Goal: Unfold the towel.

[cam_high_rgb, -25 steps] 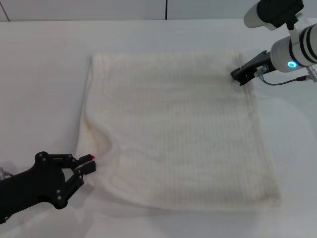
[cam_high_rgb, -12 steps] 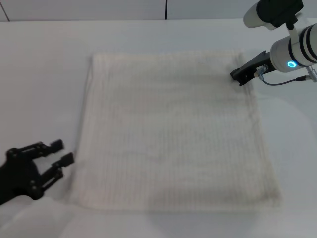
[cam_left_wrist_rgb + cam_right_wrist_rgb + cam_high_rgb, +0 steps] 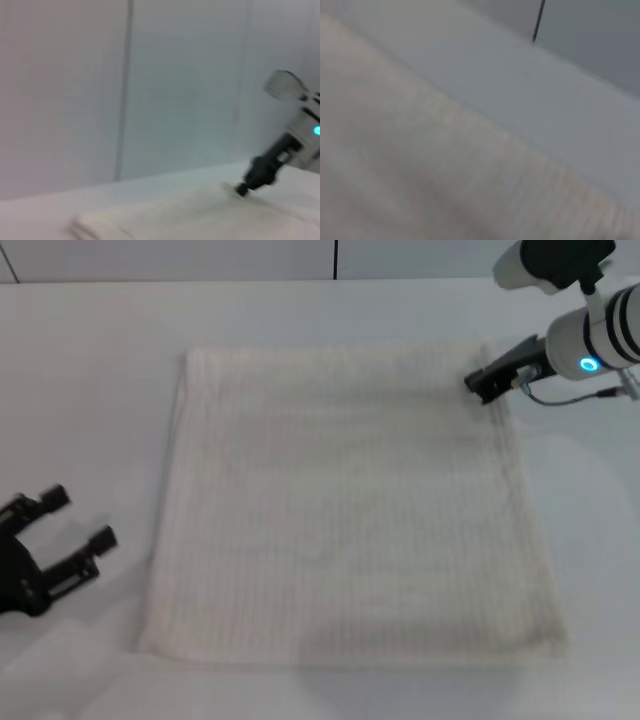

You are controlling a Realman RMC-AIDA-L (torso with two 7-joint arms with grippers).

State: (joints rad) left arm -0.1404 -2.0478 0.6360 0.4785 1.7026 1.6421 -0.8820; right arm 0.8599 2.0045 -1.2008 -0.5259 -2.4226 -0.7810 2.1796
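Observation:
The cream-white towel [image 3: 340,500] lies spread flat and roughly square on the white table [image 3: 90,370]. My left gripper [image 3: 80,517] is open and empty at the near left, a little off the towel's left edge. My right gripper [image 3: 487,383] rests at the towel's far right corner, on its right edge. The left wrist view shows the towel [image 3: 200,215] low across the table, with the right gripper [image 3: 243,189] touching its far corner. The right wrist view shows the towel's ribbed weave [image 3: 420,165] close up.
The white table stretches all around the towel. A grey wall [image 3: 300,258] with a dark vertical seam [image 3: 334,258] runs behind the table's far edge.
My left gripper let go of the towel's near left corner, opened, and pulled back to the left. The bunched corner now lies flat. The right gripper shifted slightly away.

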